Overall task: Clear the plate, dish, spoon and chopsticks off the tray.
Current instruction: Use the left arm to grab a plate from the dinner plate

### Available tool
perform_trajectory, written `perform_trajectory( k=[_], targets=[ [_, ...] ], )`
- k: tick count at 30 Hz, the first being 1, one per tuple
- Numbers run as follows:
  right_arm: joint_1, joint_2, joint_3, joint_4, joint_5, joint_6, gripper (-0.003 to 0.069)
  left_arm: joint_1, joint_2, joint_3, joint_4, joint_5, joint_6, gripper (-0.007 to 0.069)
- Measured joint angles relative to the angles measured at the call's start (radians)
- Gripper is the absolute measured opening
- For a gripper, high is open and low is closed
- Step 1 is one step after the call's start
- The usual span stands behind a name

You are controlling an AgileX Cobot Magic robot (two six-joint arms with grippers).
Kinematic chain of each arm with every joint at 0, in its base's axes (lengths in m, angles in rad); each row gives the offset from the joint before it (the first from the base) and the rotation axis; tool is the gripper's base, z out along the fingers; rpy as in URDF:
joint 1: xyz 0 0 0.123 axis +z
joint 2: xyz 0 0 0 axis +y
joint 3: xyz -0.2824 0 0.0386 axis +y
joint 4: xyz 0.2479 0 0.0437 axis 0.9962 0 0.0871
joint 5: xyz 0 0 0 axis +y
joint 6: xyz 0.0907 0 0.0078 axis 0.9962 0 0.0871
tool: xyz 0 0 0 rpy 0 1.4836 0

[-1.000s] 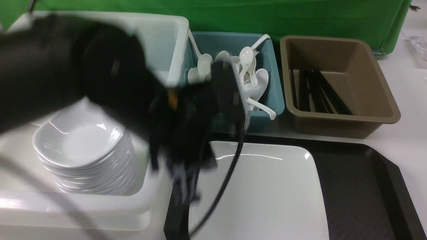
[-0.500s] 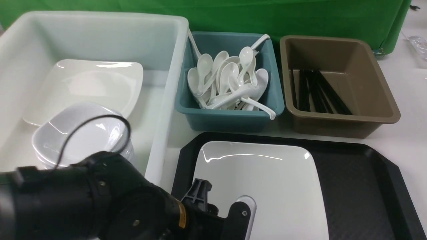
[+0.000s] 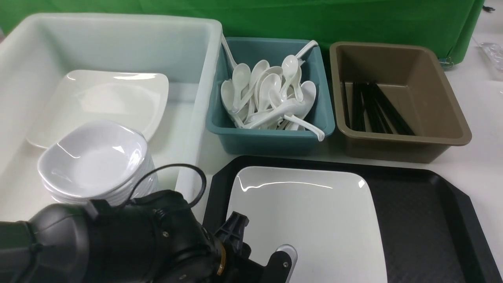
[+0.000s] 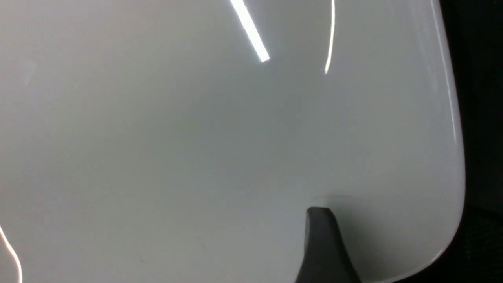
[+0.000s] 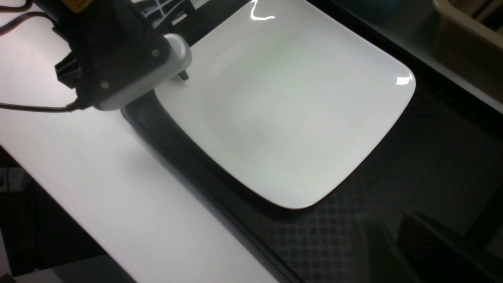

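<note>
**Left gripper lines up on the plate, the only piece in sight on the tray**

At 10 o'clock the white tub (image 3: pixel 118 47) holds a second square plate (image 3: pixel 102 98) lying flat at the back. Nearer in it is a stack of dishes (image 3: pixel 92 161), nested to save room. Down at 7 o'clock the left gripper (image 3: pixel 259 241) hovers with its fingers apart, one outside the plate (image 3: pixel 310 220) at its near-left corner and one over the well. It looks set to pinch the rim, the only part thin enough to grip. The plate lies flat on the 9 o'clock half of the tray (image 3: pixel 432 228). At 12 o'clock the teal bin (image 3: pixel 271 141) is heaped with white spoons (image 3: pixel 267 98). At 2 o'clock the brown bin (image 3: pixel 393 145) has black chopsticks (image 3: pixel 373 110) along its floor. The right gripper (image 5: pixel 397 243) is a dark blur in its wrist view, so it is impossible to tell whether it is apart or together.
</note>
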Motion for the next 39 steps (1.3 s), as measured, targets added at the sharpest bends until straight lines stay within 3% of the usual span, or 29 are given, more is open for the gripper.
perform_trajectory(
  k=[4,11,24,28,32,39],
  targets=[
    [0.000,0.000,0.000,0.001,0.001,-0.001,0.0150,0.000,0.017,0.000,0.002,-0.011,-0.003,0.0385],
    [0.000,0.000,0.000,0.002,0.001,-0.007,0.0160,-0.002,0.042,-0.007,0.008,-0.034,-0.002,0.0243],
    [0.000,0.000,0.000,0.021,0.001,-0.008,0.0171,-0.023,0.034,-0.010,0.025,-0.035,-0.082,0.0225],
    [0.000,0.000,0.000,0.022,0.001,-0.008,0.0173,-0.071,-0.020,-0.009,0.025,0.016,-0.127,0.0176],
    [0.000,0.000,0.000,0.023,-0.002,0.002,0.0174,-0.142,-0.146,-0.009,0.026,0.064,-0.204,0.0066],
    [0.000,0.000,0.000,0.023,-0.032,0.025,0.0174,-0.178,-0.306,-0.003,0.024,0.148,-0.233,0.0027]
  ],
)
